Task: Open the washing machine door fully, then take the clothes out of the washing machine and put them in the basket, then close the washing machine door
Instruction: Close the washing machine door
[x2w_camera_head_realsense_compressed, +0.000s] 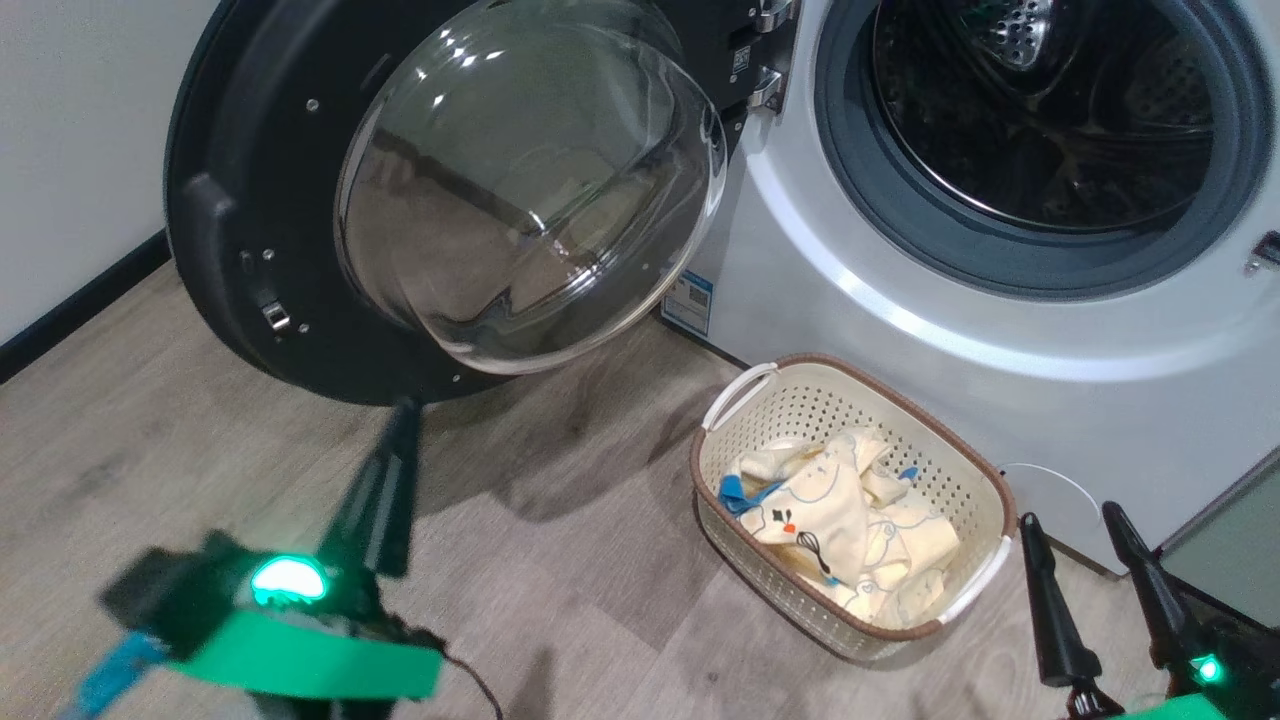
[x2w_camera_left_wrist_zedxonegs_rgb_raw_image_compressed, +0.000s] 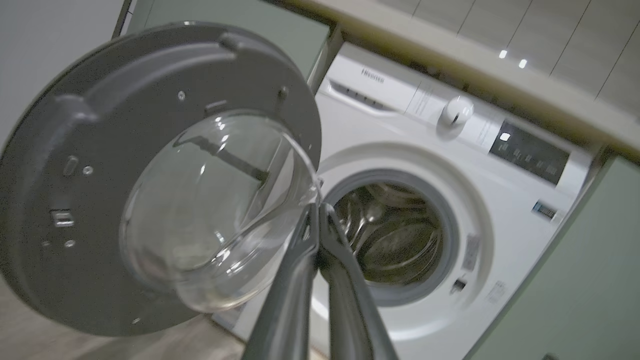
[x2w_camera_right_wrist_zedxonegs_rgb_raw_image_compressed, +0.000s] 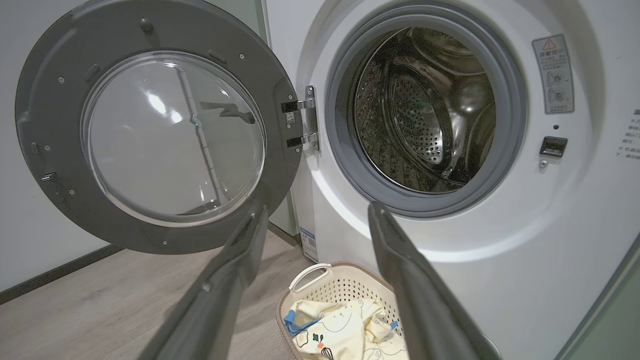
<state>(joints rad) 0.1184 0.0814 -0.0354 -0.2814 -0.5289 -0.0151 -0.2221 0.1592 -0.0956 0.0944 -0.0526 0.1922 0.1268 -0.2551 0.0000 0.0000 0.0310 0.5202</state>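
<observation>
Jaws pressed together, the left gripper (x2w_camera_head_realsense_compressed: 405, 410) points at the open round black-rimmed glass door (x2w_camera_head_realsense_compressed: 530, 190) just ahead. The spread right gripper (x2w_camera_head_realsense_compressed: 1072, 518) lies farther off.

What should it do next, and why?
Probably push the door shut with the left gripper. The drum looks empty, the clothes lie in the basket, and the shut gripper sits near the door's lower rim.

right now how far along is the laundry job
Done: the washing machine door stands wide open, the drum looks empty, the clothes lie in the basket. In hand: the left gripper, shut, empty, points at the door's lower rim, likely to push it. Left: closing the door. The right gripper hangs open beside the basket.
</observation>
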